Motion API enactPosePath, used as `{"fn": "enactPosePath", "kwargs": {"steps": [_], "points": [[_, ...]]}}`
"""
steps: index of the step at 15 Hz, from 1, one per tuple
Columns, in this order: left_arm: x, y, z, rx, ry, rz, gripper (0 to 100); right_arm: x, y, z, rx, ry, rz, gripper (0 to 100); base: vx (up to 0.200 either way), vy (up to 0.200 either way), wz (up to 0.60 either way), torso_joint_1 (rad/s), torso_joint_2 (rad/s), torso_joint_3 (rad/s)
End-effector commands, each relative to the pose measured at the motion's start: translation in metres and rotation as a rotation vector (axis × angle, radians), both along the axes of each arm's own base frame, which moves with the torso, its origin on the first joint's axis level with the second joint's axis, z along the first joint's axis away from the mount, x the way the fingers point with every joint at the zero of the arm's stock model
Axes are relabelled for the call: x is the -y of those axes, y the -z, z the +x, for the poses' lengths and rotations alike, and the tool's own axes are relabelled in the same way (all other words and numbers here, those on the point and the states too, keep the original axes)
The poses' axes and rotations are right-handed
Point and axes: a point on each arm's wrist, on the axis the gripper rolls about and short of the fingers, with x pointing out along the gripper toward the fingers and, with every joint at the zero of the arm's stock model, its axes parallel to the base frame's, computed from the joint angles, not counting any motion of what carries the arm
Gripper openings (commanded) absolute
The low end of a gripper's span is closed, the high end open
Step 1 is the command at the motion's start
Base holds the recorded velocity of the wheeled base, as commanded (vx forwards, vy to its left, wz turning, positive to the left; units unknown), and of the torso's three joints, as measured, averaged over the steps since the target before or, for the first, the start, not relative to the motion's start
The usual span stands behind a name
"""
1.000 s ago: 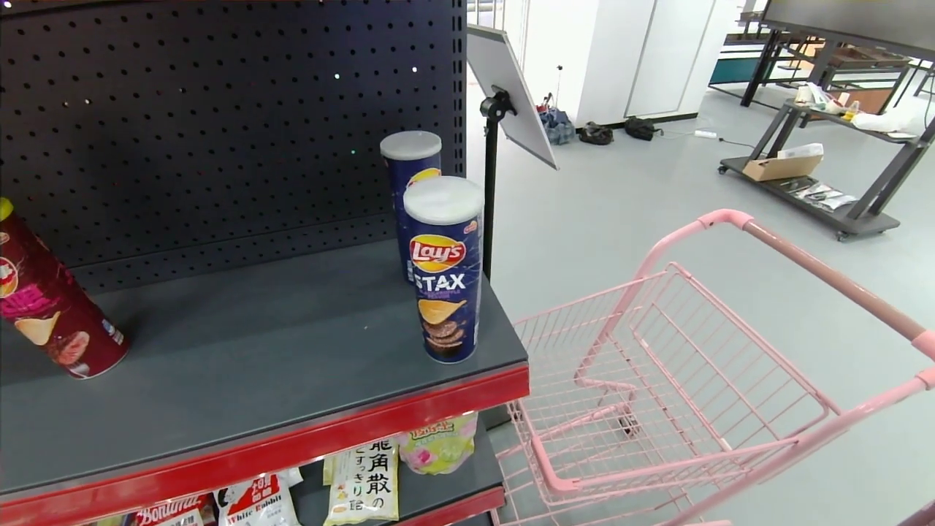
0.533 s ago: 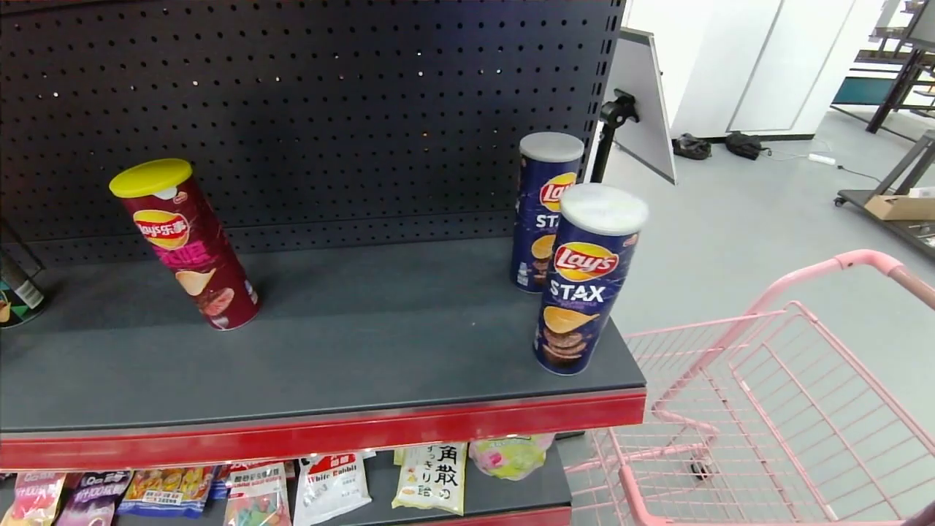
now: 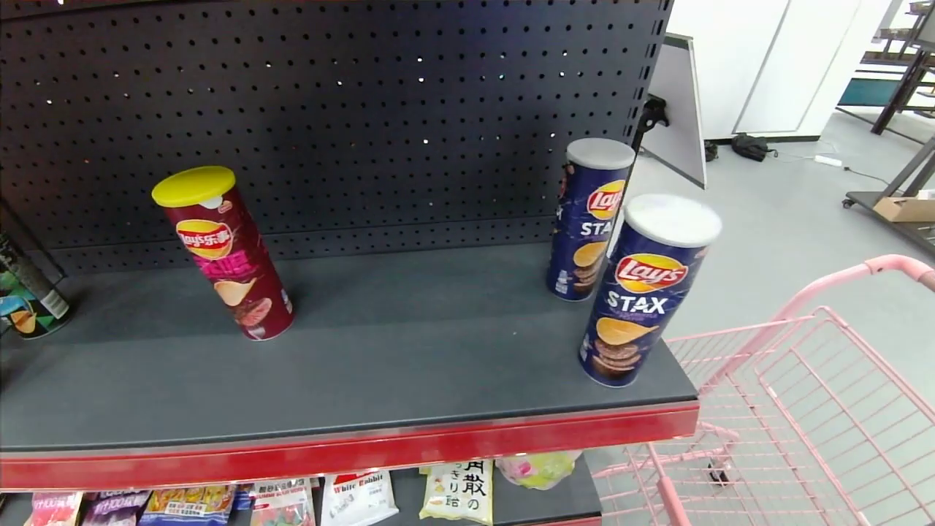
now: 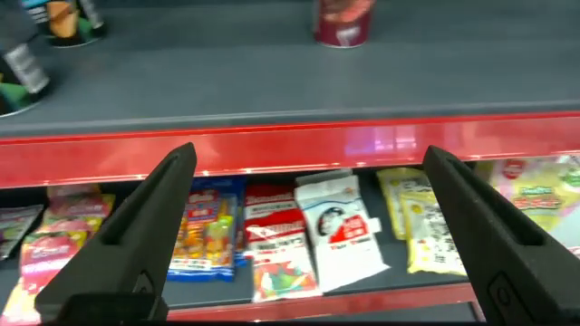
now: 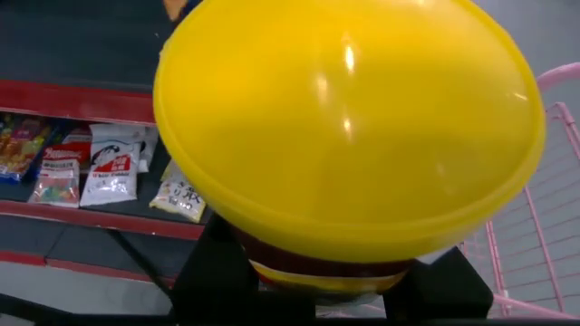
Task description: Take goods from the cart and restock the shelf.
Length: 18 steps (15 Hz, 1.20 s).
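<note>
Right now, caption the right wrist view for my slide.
Right gripper shut on a yellow-lidded chip can, shelf and pink cart behind.

Shop setting: pegboard-backed shelf (image 3: 409, 351), chip cans (image 3: 643, 292), snack bags (image 3: 456, 497) below, pink cart (image 3: 833, 283).

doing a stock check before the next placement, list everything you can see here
grey metal shelf with red lip: 1, grey, before black pegboard
maroon cardboard chip can with yellow lid: 1, maroon, on the shelf, left of centre
navy blue chip cans with pale lids: 2, navy, shelf's right end, one behind, one nearer the front
dark cans: 2, black-green, shelf's far left, cut off
snack bags: several, mixed, below the shelf
pink wire cart: 1, pink, right of shelf
yellow-lidded can: 1, yellow lid, in right end effector
left end effector: 1, black, open, facing the red lip
right end effector: 1, black, shut on the yellow-lidded can
</note>
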Motion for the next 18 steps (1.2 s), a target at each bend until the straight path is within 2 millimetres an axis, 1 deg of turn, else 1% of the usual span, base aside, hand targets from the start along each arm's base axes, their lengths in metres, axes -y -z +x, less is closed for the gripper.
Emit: {"fn": "enactPosePath", "kwargs": {"steps": [1,12,18], "points": [[0.0000,0.0000,0.0001,-0.001,0.000,-0.001,100,0.0000,0.0000,-0.0043,0.029,0.003,-0.001,0,0.000,0.200,0.00,-0.007,0.00,0.002],[0.0000,0.0002,0.0001,-0.003,0.000,-0.001,100,0.0001,0.0024,-0.0036,0.014,-0.022,-0.001,0,0.000,0.200,0.00,0.005,0.00,0.003],[0.0000,0.0002,0.0001,-0.003,0.002,-0.002,100,0.0001,0.0018,-0.0030,0.011,-0.023,-0.003,0,0.000,0.000,0.00,0.000,0.00,0.000]]}}
